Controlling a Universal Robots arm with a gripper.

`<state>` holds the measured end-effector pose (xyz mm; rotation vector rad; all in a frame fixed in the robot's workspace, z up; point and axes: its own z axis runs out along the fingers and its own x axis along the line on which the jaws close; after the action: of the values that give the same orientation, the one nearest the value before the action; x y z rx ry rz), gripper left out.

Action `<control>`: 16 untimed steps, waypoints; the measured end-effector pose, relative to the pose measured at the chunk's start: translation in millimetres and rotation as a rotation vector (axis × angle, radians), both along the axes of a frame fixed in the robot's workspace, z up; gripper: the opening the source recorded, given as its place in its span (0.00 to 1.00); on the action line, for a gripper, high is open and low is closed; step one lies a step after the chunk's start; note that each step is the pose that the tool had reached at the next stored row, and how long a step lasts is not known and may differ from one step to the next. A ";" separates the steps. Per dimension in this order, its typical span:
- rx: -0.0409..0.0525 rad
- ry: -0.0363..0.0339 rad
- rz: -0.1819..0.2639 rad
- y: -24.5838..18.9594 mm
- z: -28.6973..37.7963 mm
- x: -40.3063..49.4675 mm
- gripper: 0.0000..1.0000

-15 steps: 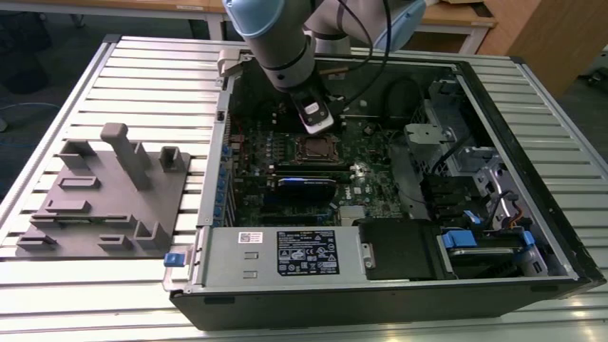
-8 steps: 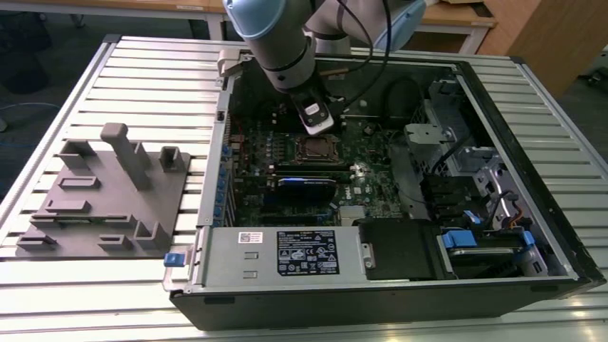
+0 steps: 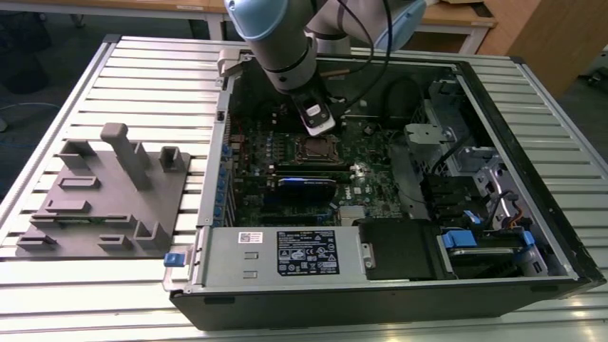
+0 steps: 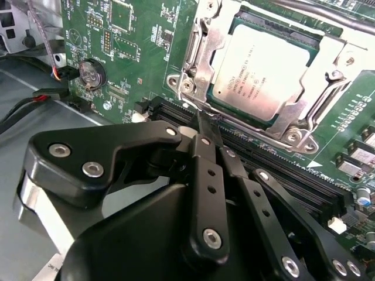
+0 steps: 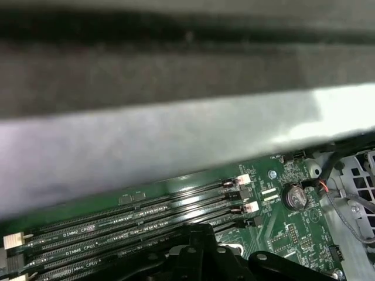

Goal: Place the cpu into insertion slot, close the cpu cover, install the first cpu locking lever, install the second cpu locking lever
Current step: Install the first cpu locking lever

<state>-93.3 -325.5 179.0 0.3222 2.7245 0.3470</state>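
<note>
In the second wrist view the cpu (image 4: 263,70), a silver-grey square chip, lies flat in the insertion slot. The cpu cover (image 4: 200,55), a silver frame plate, lies down around the chip. My gripper (image 4: 206,127) is shut, its black fingertips pressed together at the cover's near edge, touching a thin wire locking lever (image 4: 188,100) that runs along it. Whether the tips grip the wire or only push on it I cannot tell. In the exterior view the gripper (image 3: 320,128) hangs just behind the insertion slot (image 3: 314,148) inside the open computer case (image 3: 399,292).
Long black memory slots (image 4: 275,161) run beside the socket, under the fingers. A coin battery (image 5: 295,196) and loose cables (image 4: 35,96) sit further off. A grey fixture block (image 3: 105,199) stands on the slatted table at the exterior view's left.
</note>
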 end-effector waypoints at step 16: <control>0.0020 0.0002 0.000 -5.8 2.7 0.3 0.10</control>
<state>-93.0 -331.3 181.7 0.3230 2.7245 0.3498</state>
